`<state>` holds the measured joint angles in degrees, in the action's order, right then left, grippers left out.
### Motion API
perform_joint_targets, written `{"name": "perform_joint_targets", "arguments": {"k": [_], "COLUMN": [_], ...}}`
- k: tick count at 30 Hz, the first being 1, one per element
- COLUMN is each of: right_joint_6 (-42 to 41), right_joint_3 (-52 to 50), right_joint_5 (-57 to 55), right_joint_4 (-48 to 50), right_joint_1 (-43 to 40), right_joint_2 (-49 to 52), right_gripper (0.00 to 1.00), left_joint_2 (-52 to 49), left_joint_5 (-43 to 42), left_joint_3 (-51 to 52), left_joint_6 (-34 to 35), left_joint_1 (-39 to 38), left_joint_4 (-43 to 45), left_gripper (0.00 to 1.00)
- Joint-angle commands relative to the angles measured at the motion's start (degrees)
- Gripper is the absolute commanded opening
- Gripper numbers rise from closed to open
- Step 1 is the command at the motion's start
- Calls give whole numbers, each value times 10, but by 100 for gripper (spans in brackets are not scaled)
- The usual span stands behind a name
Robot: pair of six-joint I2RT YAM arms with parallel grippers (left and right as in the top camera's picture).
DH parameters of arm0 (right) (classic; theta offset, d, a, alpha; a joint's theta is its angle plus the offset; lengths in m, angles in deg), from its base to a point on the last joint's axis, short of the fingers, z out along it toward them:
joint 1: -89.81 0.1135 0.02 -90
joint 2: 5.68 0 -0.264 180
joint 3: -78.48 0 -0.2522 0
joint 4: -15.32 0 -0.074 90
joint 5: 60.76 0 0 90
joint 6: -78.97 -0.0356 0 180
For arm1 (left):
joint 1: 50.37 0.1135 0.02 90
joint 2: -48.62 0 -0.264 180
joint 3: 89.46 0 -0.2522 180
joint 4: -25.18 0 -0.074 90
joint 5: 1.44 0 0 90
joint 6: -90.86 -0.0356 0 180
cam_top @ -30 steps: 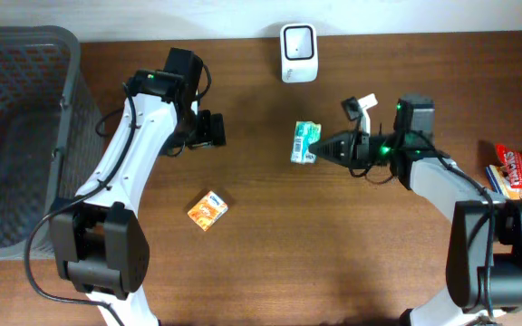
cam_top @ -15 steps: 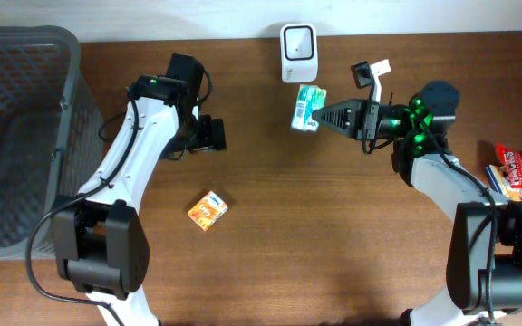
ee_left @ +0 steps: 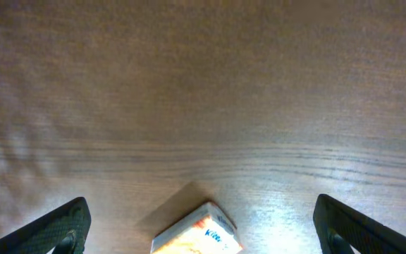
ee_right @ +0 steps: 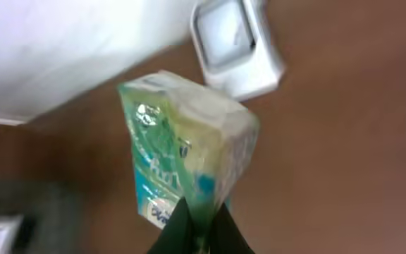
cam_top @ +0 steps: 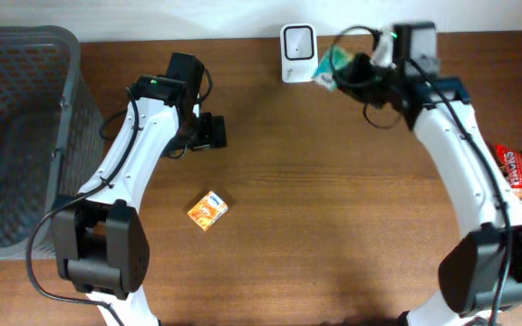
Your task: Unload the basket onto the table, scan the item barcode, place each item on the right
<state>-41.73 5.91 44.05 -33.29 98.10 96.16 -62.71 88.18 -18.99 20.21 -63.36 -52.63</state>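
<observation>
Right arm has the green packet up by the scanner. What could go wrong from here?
1. Slip: the right gripper pinches only the lower edge of the green packet, so it may swing or drop.
2. Missed scan: no barcode shows on the packet, and it hangs tilted beside the scanner, so the code may not face it.
3. Bump: seen from overhead, the packet is very close to the scanner, and a small move could knock it.

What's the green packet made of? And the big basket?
The packet looks like thin, shiny plastic film: it is crinkled and glints. The basket is probably hard grey plastic, matte, with moulded mesh walls.
</observation>
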Motion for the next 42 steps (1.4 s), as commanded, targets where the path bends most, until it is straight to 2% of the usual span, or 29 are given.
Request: {"name": "perform_joint_targets", "arguments": {"k": [1, 3, 4, 5, 9, 13, 20, 26, 28, 32, 36, 39, 42], "right_joint_6": [154, 213, 279, 353, 505, 530, 527, 435, 376, 279, 159, 118, 37], "right_joint_3": [38, 37, 37, 37, 37, 37, 37, 37, 38, 40, 41, 40, 40], "right_joint_5": [-345, -418, -448, -460, -488, -482, -451, -452, -518, -545, -545, -545, -541], "right_joint_4": [25, 62, 102, 146, 277, 342, 351, 337, 326, 257, 100, -21, -141], "right_joint_1": [81, 116, 137, 154, 172, 168, 167, 158, 148, 103, -6, -97, -218], "right_joint_2": [-4, 11, 30, 52, 127, 173, 212, 212, 205, 137, 57, 50, 63], "right_gripper": [4, 4, 4, 4, 4, 4, 4, 4, 4, 4, 4, 4, 4], "left_joint_2": [5, 5, 5, 5, 5, 5, 5, 5, 5, 5, 5, 5, 5], "left_joint_5": [2, 2, 2, 2, 2, 2, 2, 2, 2, 2, 2, 2, 2], "left_joint_3": [1, 1, 1, 1, 1, 1, 1, 1, 1, 1, 1, 1, 1], "left_joint_6": [6, 6, 6, 5, 5, 5, 5, 5, 5, 5, 6, 6, 6], "left_joint_1": [0, 0, 0, 0, 0, 0, 0, 0, 0, 0, 0, 0, 0], "left_joint_4": [6, 6, 6, 5, 1, 0, 0, 0, 0, 0, 0, 0, 0], "left_gripper": [99, 99, 99, 99, 99, 99, 99, 99, 99, 99, 99, 99, 99]}}
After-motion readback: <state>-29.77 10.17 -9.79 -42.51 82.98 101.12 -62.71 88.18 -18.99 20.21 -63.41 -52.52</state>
